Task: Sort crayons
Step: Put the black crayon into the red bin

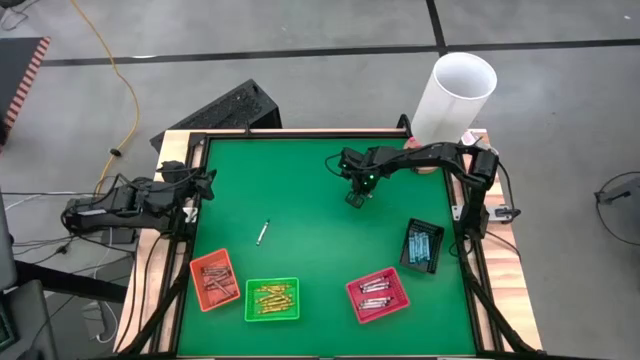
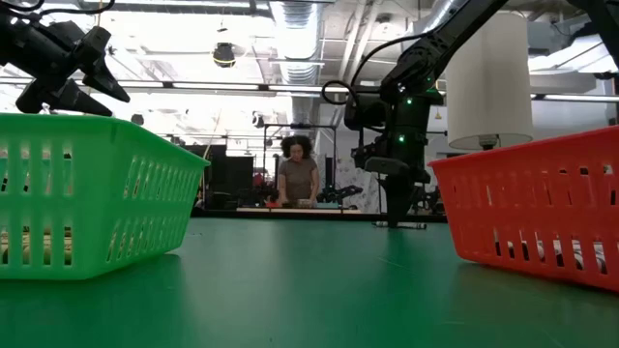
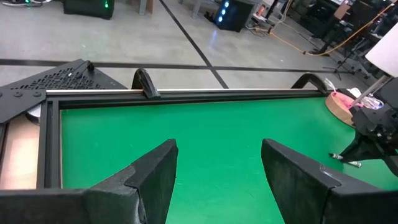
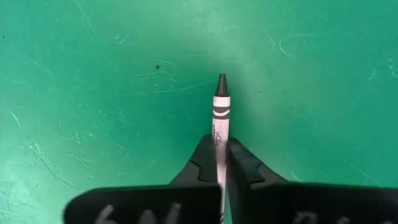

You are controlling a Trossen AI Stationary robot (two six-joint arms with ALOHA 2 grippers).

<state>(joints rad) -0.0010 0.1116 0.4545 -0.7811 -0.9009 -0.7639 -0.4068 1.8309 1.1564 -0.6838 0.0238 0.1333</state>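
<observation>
A grey-wrapped crayon [image 4: 221,109] with a dark tip lies on the green mat in the far middle, and my right gripper [image 4: 221,148] is shut on it. The same gripper [image 1: 355,200] points down at the mat. A second crayon [image 1: 262,233] lies loose on the mat left of centre. Along the near side stand an orange tray [image 1: 214,279], a green tray [image 1: 272,299] and a red tray [image 1: 378,294], with a black tray [image 1: 422,246] at the right; each has crayons in it. My left gripper [image 3: 217,180] waits open above the table's left edge [image 1: 205,185]. My right gripper pinches the crayon's paper-wrapped shaft [image 4: 219,138] between its two fingertips, coming from above and pointing steeply down. The dark tip [image 4: 221,84] sticks out beyond the fingers. The crayon's rear part shows between the fingers. It seems to lie on the mat [image 3: 345,162].
A tall white cylinder [image 1: 455,95] stands at the far right corner on a wooden disc. A raised dark frame [image 3: 186,92] runs round the mat. Beyond the table a person [image 2: 297,174] stands in the room. Bare mat [image 1: 310,190] lies between the arms.
</observation>
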